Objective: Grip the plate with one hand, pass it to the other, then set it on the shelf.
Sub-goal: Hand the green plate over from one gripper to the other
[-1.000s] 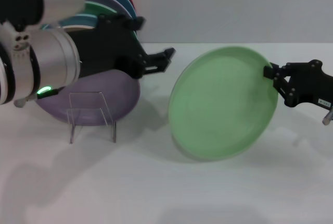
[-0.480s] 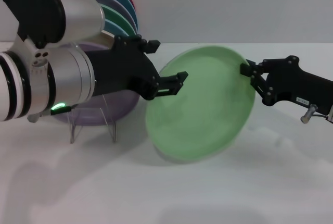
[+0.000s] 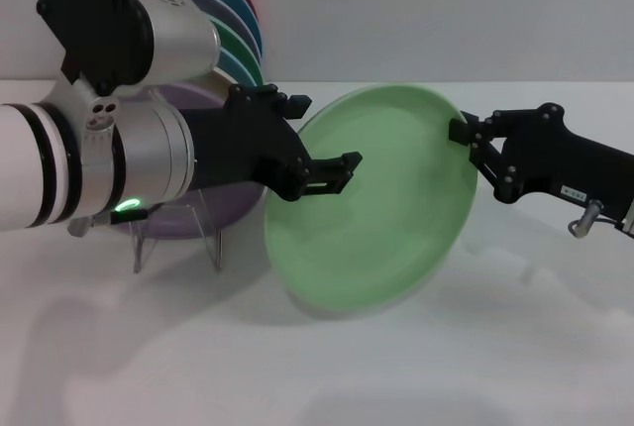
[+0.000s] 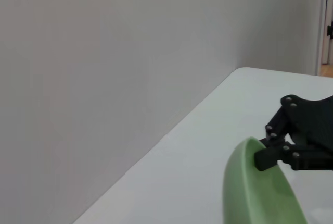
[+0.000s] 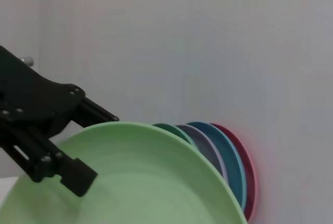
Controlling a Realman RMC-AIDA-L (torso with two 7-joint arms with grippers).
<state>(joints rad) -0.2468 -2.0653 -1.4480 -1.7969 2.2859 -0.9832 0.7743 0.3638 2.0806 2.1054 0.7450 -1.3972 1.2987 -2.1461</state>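
handover pending: right gripper (image 3: 464, 135) clamps round pale mint-green plastic plate (image 3: 381, 218); left gripper (image 3: 317, 154) spread open astride its opposite rim; shelving remains.

Over the last second the right gripper (image 3: 464, 141) has carried the plate (image 3: 374, 210) toward the left gripper (image 3: 322, 144); the plate's near rim, formerly clear of the spread left jaws, now lies between them.

The plate (image 3: 381, 203) is held tilted above the table (image 3: 495, 367), between the left gripper (image 3: 322, 168) and right gripper (image 3: 464, 139)
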